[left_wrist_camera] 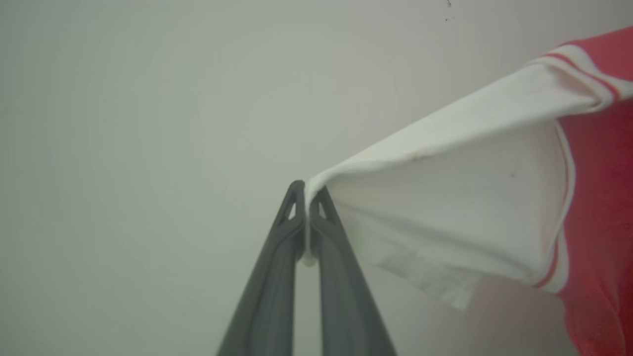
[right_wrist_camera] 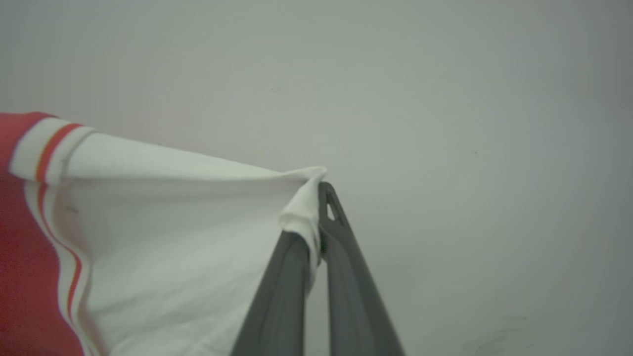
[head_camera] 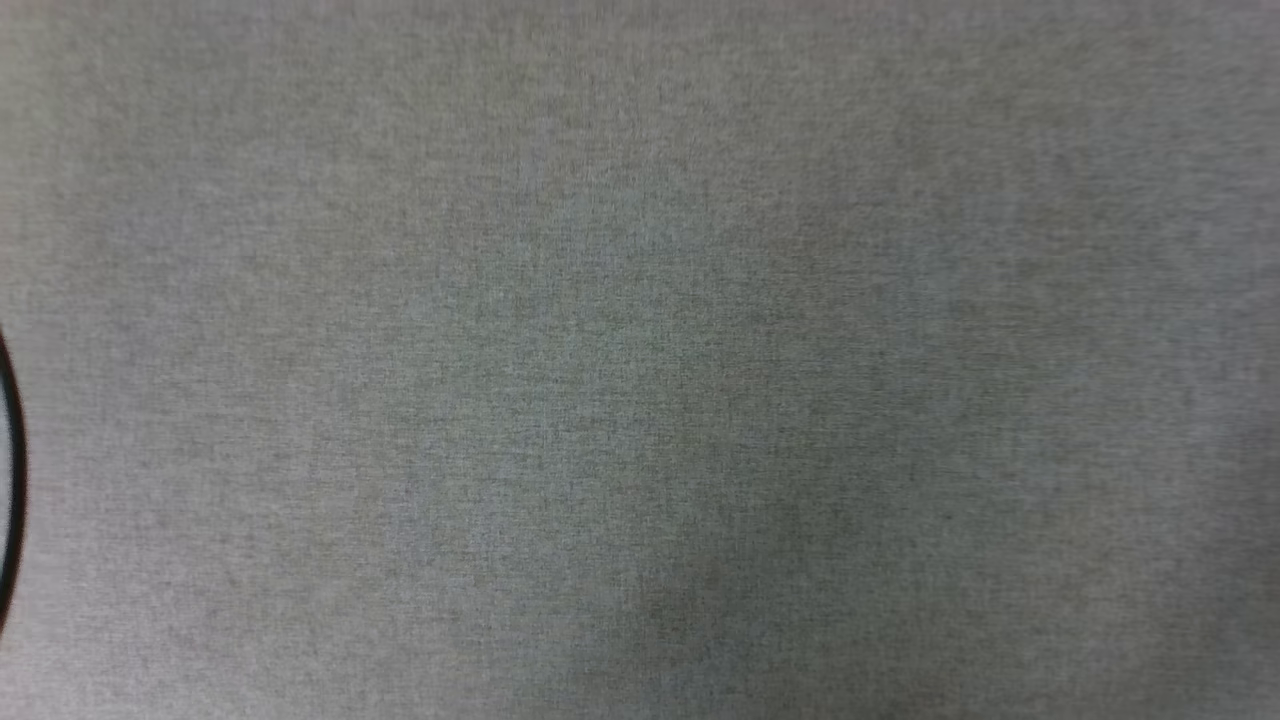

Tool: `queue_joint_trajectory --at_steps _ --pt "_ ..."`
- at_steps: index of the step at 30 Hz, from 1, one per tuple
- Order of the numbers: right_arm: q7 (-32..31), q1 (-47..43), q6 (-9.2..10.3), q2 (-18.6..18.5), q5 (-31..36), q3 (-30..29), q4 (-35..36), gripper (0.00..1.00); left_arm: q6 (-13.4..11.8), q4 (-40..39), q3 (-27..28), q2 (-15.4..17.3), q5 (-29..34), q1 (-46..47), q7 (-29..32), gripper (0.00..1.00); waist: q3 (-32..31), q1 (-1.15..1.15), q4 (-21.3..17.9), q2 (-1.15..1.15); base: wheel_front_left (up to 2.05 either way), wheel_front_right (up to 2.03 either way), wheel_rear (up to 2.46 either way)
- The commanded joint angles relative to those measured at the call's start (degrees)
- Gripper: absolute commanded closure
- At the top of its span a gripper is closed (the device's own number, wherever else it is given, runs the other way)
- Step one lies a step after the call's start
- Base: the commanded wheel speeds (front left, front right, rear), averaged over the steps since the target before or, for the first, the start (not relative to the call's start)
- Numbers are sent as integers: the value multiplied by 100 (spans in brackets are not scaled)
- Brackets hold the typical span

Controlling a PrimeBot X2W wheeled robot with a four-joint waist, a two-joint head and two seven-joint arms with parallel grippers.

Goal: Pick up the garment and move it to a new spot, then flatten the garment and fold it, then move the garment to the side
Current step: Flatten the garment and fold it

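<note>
The garment [left_wrist_camera: 474,207] is a red jersey shirt with white sleeves and red-and-white striped trim. In the left wrist view my left gripper [left_wrist_camera: 306,195] is shut on the edge of one white sleeve, which stretches away to the right toward the red body. In the right wrist view my right gripper [right_wrist_camera: 319,190] is shut on the other white sleeve of the garment [right_wrist_camera: 188,237], whose cloth drapes over the left finger and stretches off to the left. Both sleeves are pulled taut, held up in front of a pale plain background.
The head view looks onto a grey woven surface [head_camera: 640,360]. A thin dark curved line [head_camera: 12,490] crosses its left edge. A pale plain surface lies behind both grippers in the wrist views.
</note>
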State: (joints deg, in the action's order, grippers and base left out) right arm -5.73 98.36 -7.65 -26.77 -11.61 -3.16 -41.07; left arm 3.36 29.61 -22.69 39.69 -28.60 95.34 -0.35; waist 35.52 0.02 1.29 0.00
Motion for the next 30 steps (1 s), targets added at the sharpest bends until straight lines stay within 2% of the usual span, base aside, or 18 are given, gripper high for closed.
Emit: queue_joint_trajectory --at_steps 1,6,13,21,30 --pt "132 117 29 3 73 -83 -155 100 -11 216 -17 9 43 74 -72 100 185 -2 51 0 0 0 0" --pt "558 94 28 252 12 49 -583 100 43 805 -108 -260 88 102 -652 100 262 -2 89 0 0 0 0" --pt "911 -782 23 259 -509 392 -973 100 190 1252 -315 -580 -71 -811 -1185 100 10 -2 151 0 0 0 0" --pt "891 -2646 23 110 -1500 995 -749 100 269 1187 -492 -706 -352 -2633 -1395 100 -758 -2 86 0 0 0 0" --pt "389 -5026 23 -340 -2559 1582 -4 100 134 491 -720 -623 -733 -4932 -1146 100 -1769 -2 -37 0 0 0 0"
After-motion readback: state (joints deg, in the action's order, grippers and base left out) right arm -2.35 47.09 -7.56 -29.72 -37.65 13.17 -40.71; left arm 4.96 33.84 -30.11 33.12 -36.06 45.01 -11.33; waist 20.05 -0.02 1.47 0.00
